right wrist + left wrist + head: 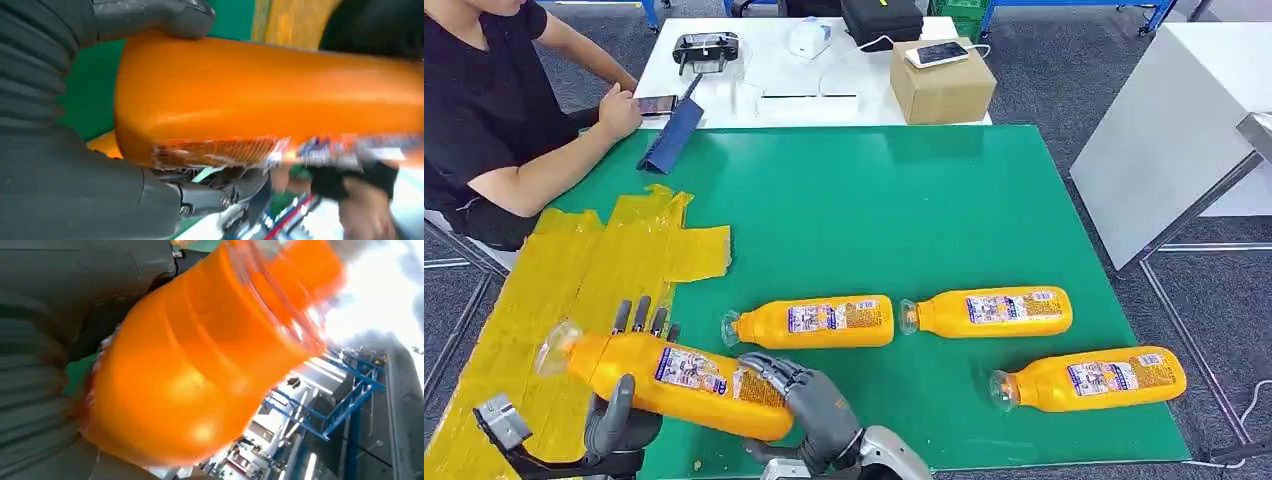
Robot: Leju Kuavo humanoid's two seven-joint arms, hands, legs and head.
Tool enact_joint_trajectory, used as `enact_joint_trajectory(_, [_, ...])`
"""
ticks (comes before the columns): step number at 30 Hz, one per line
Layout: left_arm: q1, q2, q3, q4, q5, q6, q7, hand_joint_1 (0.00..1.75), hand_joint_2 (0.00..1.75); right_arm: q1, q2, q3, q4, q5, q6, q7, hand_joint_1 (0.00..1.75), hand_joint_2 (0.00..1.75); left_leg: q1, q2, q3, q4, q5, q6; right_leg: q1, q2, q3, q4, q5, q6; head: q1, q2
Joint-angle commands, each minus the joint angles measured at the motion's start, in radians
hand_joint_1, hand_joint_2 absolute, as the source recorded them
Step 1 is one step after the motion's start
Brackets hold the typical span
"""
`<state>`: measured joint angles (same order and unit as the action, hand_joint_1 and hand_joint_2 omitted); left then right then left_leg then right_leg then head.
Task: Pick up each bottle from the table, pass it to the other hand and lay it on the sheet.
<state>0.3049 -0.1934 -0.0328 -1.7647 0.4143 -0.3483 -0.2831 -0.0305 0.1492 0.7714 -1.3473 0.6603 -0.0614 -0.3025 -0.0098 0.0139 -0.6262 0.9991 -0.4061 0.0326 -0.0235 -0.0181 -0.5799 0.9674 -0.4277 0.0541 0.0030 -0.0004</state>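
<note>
An orange bottle [674, 378] with a clear cap hangs over the near left of the green table [874, 210], cap end above the yellow sheet [574, 270]. My left hand [624, 400] is open around its cap-side half, fingers behind and thumb in front. My right hand [809, 395] grips its base end. In the left wrist view the bottle [200, 365] lies against my left hand [40, 390]. In the right wrist view my right hand [50, 175] has its thumb over the bottle [275, 95]. Three more orange bottles lie on the table: one in the middle [814, 322], one beside it [989, 311], one at the near right [1094, 380].
A person [494, 110] sits at the far left with a phone [656, 104]. A blue folder [674, 133] lies on the table's far left corner. Behind is a white table [824, 100] with a cardboard box [941, 85]. A white panel [1174, 130] stands on the right.
</note>
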Motion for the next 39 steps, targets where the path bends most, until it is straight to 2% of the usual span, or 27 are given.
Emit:
enact_joint_trajectory(1, [-0.038,0.017,-0.013,0.051,-0.032,0.010,0.001,0.00,1.75,-0.062,0.076,0.135,0.315,0.020,0.014,-0.024,1.75,1.75,0.002,-0.001,0.004,-0.001,-0.001,-0.003,0.002,0.001,0.004,-0.002,0.000,-0.003,0.001,0.000])
enact_joint_trajectory(6, [-0.048,0.030,-0.041,0.051,-0.084,0.012,-0.035,0.00,1.75,-0.058,0.071,0.127,0.313,0.021,0.020,-0.027,1.75,1.75,0.002,-0.003,0.004,-0.001,-0.001,-0.003,0.002,-0.001,0.005,-0.002,-0.001,-0.002,0.000,0.000])
enact_joint_trajectory(7, [-0.051,0.033,-0.049,0.052,-0.090,0.008,-0.046,0.61,1.75,-0.057,0.071,0.125,0.310,0.021,0.024,-0.027,1.75,1.75,0.002,-0.004,0.005,-0.001,-0.002,-0.003,0.002,-0.001,0.006,-0.002,-0.002,-0.003,0.000,0.000])
enact_joint_trajectory(8, [-0.053,0.033,-0.052,0.051,-0.099,0.005,-0.058,1.75,1.75,-0.057,0.071,0.125,0.310,0.021,0.026,-0.027,1.75,1.75,0.002,-0.003,0.003,-0.001,-0.001,-0.002,0.001,-0.001,0.003,-0.002,-0.001,-0.002,0.000,0.000])
enact_joint_trajectory(11, [-0.058,0.036,-0.061,0.043,-0.156,0.018,-0.091,1.75,1.75,-0.057,0.072,0.122,0.312,0.024,0.028,-0.025,1.75,1.75,0.002,-0.004,0.003,-0.001,-0.001,-0.002,0.001,-0.002,0.003,-0.001,-0.001,-0.002,0.000,0.000])
enact_joint_trajectory(21, [-0.059,0.035,-0.064,0.040,-0.159,0.019,-0.091,1.75,1.75,-0.057,0.072,0.122,0.312,0.024,0.028,-0.025,1.75,1.75,0.002,-0.004,0.003,-0.001,-0.001,-0.002,0.001,-0.002,0.002,-0.001,-0.001,-0.002,0.000,0.000])
enact_joint_trajectory(22, [-0.059,0.035,-0.064,0.040,-0.159,0.019,-0.091,1.75,1.75,-0.057,0.072,0.122,0.312,0.024,0.028,-0.025,1.75,1.75,0.004,-0.005,0.007,0.001,-0.004,-0.005,0.003,-0.002,0.007,-0.001,-0.004,-0.005,0.000,0.000])
enact_joint_trajectory(26, [-0.059,0.036,-0.066,0.035,-0.186,0.025,-0.104,1.75,1.75,-0.055,0.072,0.121,0.311,0.026,0.028,-0.023,1.75,1.75,0.002,-0.004,0.003,0.000,-0.001,-0.003,0.001,-0.002,0.003,-0.001,-0.001,-0.002,0.000,0.000])
enact_joint_trajectory(31, [-0.073,0.032,-0.075,0.025,-0.260,0.058,-0.132,1.75,1.75,-0.050,0.076,0.111,0.308,0.033,0.017,-0.017,1.75,1.75,0.001,-0.004,0.002,0.000,-0.001,-0.002,0.001,-0.003,0.002,-0.001,-0.001,-0.002,0.000,0.000])
enact_joint_trajectory(35, [-0.090,0.021,-0.043,-0.002,-0.366,0.146,-0.163,1.75,1.75,-0.041,0.072,0.080,0.253,0.033,-0.024,-0.007,1.75,1.75,0.002,-0.004,0.002,0.000,-0.001,-0.002,0.001,-0.003,0.002,-0.001,-0.001,-0.002,0.000,0.000])
enact_joint_trajectory(36, [-0.097,0.006,-0.017,-0.023,-0.459,0.236,-0.173,1.75,1.75,-0.035,0.071,0.061,0.212,0.042,-0.054,0.013,1.55,1.75,0.003,-0.005,0.003,0.001,-0.002,-0.004,0.002,-0.003,0.004,-0.001,-0.002,-0.003,0.000,0.000])
enact_joint_trajectory(37, [-0.102,0.004,-0.006,-0.041,-0.488,0.262,-0.180,1.75,1.75,-0.032,0.057,0.053,0.172,0.046,-0.066,0.030,0.84,1.75,0.004,-0.006,0.005,0.002,-0.003,-0.004,0.003,-0.003,0.005,0.000,-0.003,-0.004,0.000,0.000])
enact_joint_trajectory(38, [-0.110,-0.005,0.025,-0.063,-0.568,0.346,-0.192,1.75,1.75,-0.027,0.048,0.033,0.130,0.048,-0.088,0.056,0.00,1.75,0.003,-0.006,0.002,0.002,-0.002,-0.003,0.003,-0.004,0.002,0.001,-0.003,-0.003,0.000,0.000])
enact_joint_trajectory(39, [-0.127,0.006,0.054,-0.088,-0.601,0.389,-0.193,1.75,1.75,-0.024,0.034,0.013,0.077,0.038,-0.091,0.075,0.00,1.75,0.003,-0.005,0.001,0.002,-0.001,-0.003,0.002,-0.004,0.001,0.001,-0.002,-0.002,0.000,0.000])
